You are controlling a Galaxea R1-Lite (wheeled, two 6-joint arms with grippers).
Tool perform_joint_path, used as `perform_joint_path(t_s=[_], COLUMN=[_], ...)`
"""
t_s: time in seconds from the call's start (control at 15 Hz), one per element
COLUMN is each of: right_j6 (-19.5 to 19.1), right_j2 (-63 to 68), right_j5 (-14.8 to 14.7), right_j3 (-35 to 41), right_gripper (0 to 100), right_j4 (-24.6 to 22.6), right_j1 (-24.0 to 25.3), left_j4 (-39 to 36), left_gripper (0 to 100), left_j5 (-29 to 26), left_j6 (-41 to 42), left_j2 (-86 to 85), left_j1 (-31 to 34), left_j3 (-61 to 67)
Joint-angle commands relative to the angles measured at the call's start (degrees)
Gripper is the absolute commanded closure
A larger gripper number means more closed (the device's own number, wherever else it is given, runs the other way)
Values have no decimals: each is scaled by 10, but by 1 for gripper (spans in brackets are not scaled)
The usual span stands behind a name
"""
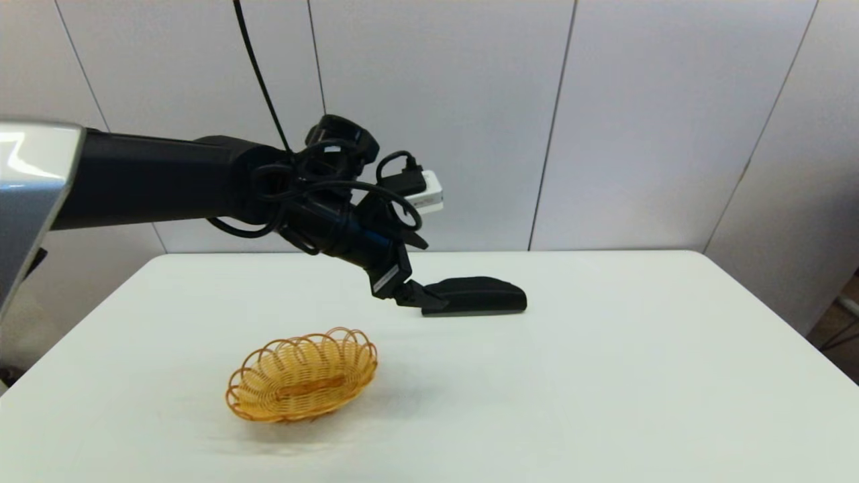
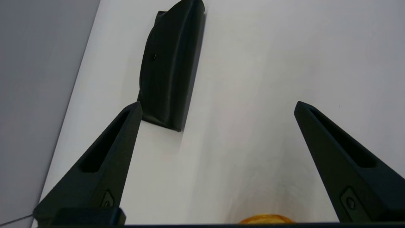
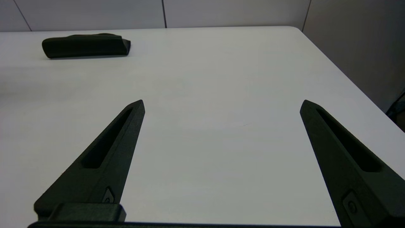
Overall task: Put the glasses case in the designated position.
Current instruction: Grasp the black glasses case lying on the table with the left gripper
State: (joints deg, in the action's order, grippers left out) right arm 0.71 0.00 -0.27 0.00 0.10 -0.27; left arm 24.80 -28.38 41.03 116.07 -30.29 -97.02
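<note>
The left claw (image 2: 218,104), fingers wide apart, hovers just beside the glasses case's (image 2: 169,66) near end.

Left arm out, right arm resting

The left arm reaches across from the left side, bent down at the wrist, and its left gripper (image 1: 429,302) hangs low with both fingers (image 2: 107,158) spread wide apart. The right gripper (image 3: 221,104) sits low and near the robot, out of the head view, fingers wide apart too.
</note>
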Motion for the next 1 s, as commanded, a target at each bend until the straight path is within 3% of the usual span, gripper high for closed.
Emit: perform_joint_path(t_s=[0.07, 0.67, 1.0], right_j6=[0, 0, 0], right_j2=[0, 0, 0], right_j5=[0, 0, 0], right_j3=[0, 0, 0], right_gripper=[0, 0, 0], right_j4=[0, 0, 0], right_j1=[0, 0, 0], left_j4=[-5, -27, -83], left_gripper=[0, 0, 0], left_j5=[-3, -4, -29], left_j6=[-10, -17, -50], left_j2=[50, 115, 123], left_j1=[2, 15, 17], left_j3=[-19, -40, -35])
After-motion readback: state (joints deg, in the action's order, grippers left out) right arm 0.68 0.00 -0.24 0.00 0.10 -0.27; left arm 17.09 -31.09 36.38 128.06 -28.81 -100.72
